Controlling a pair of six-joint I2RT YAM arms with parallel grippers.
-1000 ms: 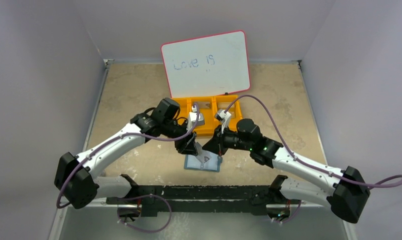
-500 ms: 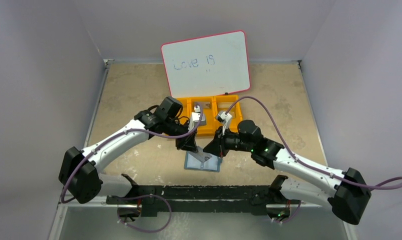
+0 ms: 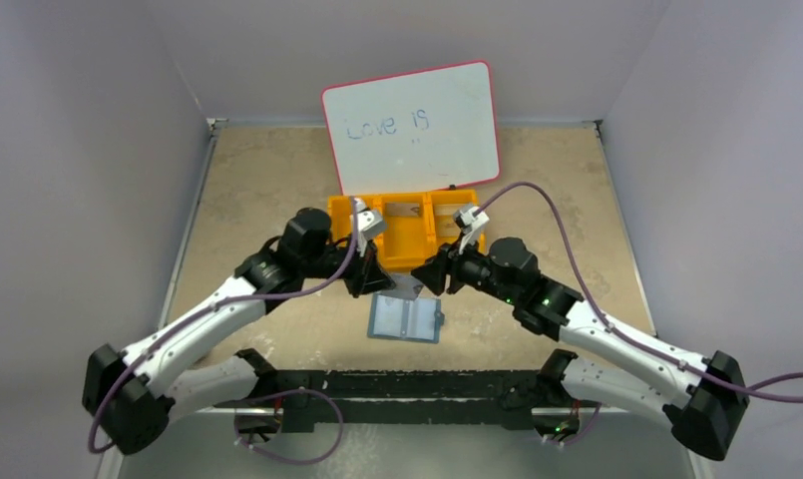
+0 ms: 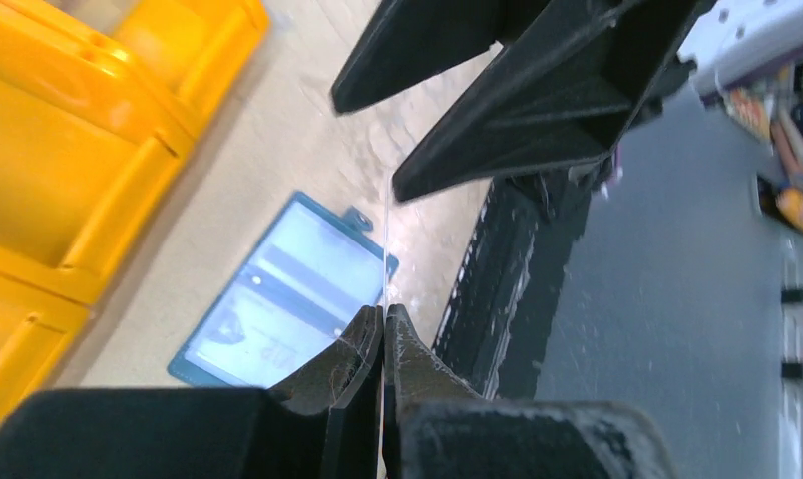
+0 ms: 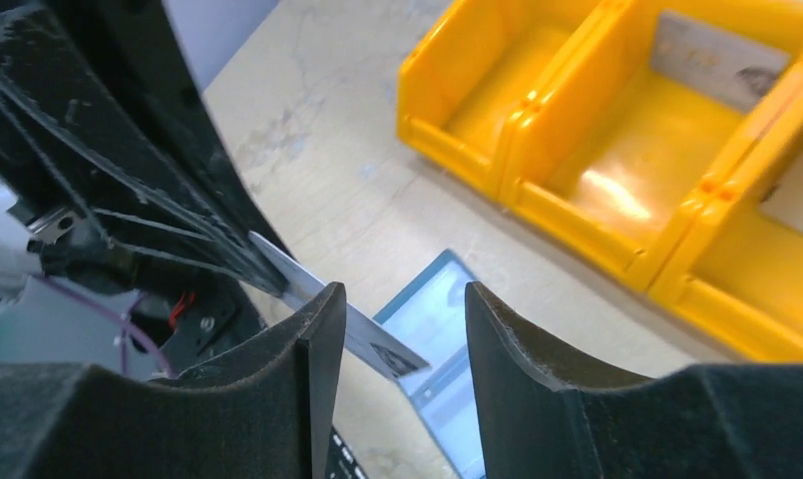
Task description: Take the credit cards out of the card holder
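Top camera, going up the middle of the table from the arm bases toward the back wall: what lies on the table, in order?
open teal card holder → orange three-compartment bin → pink-rimmed whiteboard

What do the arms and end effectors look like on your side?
The left arm and right arm have white links, black joint housings, a purple cable looping along each. The left end effector and right end effector are black with two wedge-shaped fingers.
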